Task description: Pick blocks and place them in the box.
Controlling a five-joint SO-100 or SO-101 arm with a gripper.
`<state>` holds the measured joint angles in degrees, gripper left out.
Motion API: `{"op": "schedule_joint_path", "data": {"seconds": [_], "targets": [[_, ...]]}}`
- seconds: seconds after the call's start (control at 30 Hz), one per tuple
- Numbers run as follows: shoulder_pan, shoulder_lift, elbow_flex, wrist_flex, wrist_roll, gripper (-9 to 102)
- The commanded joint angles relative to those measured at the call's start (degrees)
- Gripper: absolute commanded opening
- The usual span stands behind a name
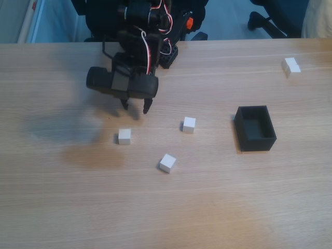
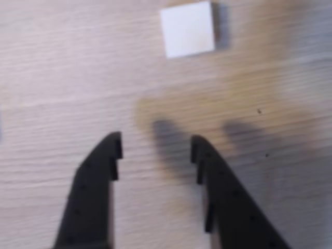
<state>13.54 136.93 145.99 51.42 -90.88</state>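
A wooden table (image 1: 62,207) seen from a fixed camera looking down at an angle. A black robot arm (image 1: 140,31) with red and white wires reaches in from the top edge. Its gripper (image 1: 136,107) hangs above the tabletop with its two dark fingers spread apart and nothing between them.

Four small white cubes lie on the wood. One cube (image 1: 124,136) sits just below the gripper in the fixed view, a second (image 1: 189,124) lies to its right, a third (image 1: 167,163) lies lower, between those two, and a fourth (image 1: 291,66) rests far off near the top right corner. A small black open-topped box (image 1: 255,128) stands on the right side, well apart from the gripper; its inside is too dark to make out.

The wrist camera looks down past the open fingertips (image 2: 110,148) at bare wood grain, with their shadows between and to the right of them. One white cube (image 2: 188,28) lies beyond the tips, near the top edge, slightly blurred.
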Motion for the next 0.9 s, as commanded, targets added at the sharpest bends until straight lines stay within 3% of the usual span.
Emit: {"op": "schedule_joint_path", "data": {"seconds": [0.0,0.87], "targets": [[2.1,-2.6,-4.6,-1.3,-1.1,17],[4.7,-28.5,-19.9,-8.6,-2.5,23]]}}
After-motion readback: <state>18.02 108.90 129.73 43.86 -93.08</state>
